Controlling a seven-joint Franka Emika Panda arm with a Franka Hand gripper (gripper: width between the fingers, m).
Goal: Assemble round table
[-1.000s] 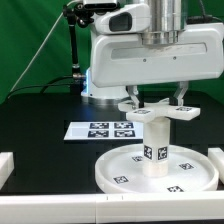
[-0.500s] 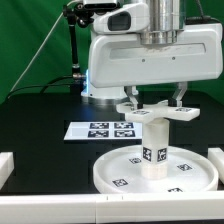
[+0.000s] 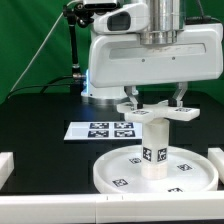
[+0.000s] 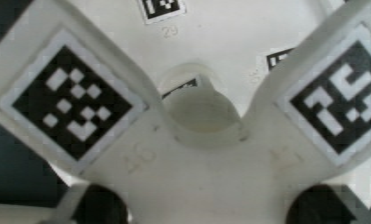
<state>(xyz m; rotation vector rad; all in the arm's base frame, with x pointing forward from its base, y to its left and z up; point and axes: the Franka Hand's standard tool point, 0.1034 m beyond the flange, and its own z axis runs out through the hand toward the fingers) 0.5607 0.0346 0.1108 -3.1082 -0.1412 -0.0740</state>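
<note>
The large round disc lies flat on the black table at the front. The short cylinder leg stands upright on its middle. The cross-shaped base sits level on top of the leg. My gripper reaches down from above and is shut on the base, one finger on each side. In the wrist view the base fills the frame with two tagged arms and the leg showing in the notch between them. The dark fingertips press its sides, and my gripper straddles it.
The marker board lies on the table behind the disc, towards the exterior view's left. White blocks stand at the left edge and right edge. The arm's white body fills the space above.
</note>
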